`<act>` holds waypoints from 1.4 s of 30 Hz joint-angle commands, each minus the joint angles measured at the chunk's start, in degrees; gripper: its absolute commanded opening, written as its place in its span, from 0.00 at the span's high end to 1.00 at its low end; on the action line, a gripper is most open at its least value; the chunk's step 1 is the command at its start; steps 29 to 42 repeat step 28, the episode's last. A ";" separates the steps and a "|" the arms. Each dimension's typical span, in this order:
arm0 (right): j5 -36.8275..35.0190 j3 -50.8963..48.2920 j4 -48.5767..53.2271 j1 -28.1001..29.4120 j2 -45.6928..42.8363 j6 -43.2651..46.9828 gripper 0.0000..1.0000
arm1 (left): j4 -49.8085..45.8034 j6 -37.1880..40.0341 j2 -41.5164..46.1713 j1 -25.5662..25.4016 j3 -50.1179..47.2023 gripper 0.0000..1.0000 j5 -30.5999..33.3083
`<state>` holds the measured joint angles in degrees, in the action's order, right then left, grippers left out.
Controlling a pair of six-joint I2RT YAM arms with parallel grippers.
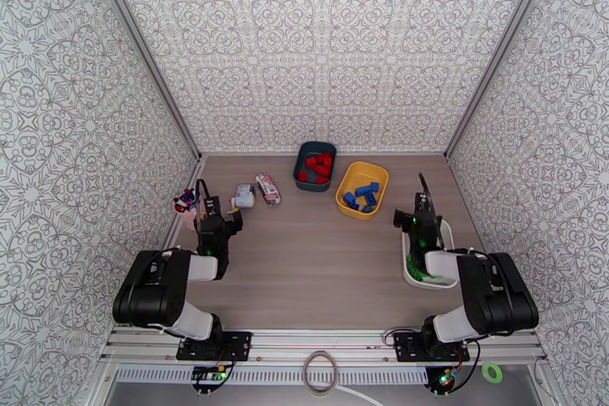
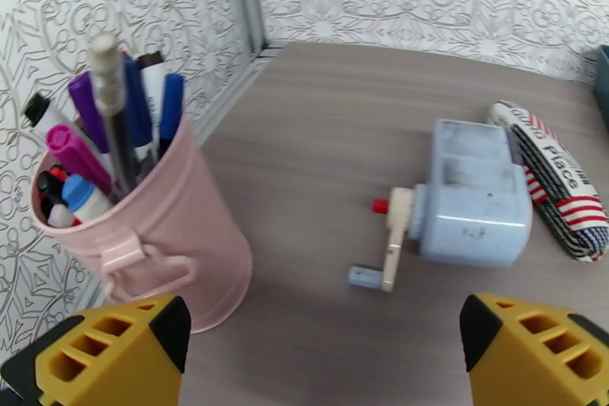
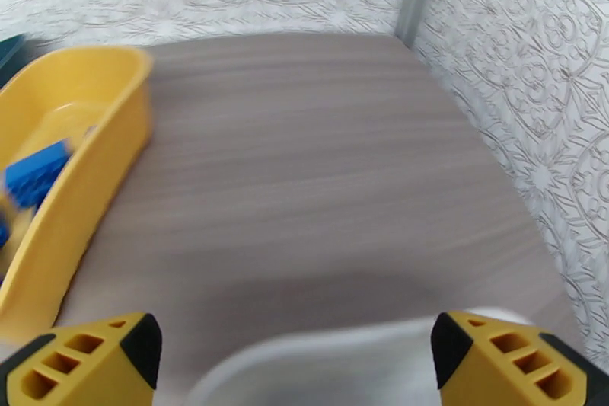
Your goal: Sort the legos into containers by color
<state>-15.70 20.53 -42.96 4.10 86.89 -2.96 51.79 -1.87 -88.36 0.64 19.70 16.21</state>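
Several red legos lie in the dark teal bin at the back centre. To its right, the yellow bin holds several blue legos; a blue one shows inside that yellow bin in the right wrist view. Green legos lie in the white tray at the right, whose rim sits just below my right gripper. That right gripper is open and holds nothing. My left gripper is open too, at the table's left side, and is empty.
A pink cup of pens stands close ahead of the left gripper on its left. A pale blue crank sharpener and a striped red-white pouch lie ahead on its right. Patterned walls close in the table on three sides.
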 commanded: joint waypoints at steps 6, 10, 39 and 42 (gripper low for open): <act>5.20 1.23 -7.19 -1.02 -0.11 1.12 0.01 | 1.19 -0.50 -0.18 1.89 1.38 0.01 -2.85; 5.15 1.05 -7.66 -1.02 -0.14 1.20 0.01 | 0.97 -0.58 -0.11 1.88 1.40 0.01 -2.85; 10.30 1.72 -6.23 -2.16 -0.05 2.04 0.01 | 0.81 -0.46 -0.24 1.73 1.64 0.01 -2.50; 10.30 1.72 -6.23 -2.16 -0.05 2.04 0.01 | 0.81 -0.46 -0.24 1.73 1.64 0.01 -2.50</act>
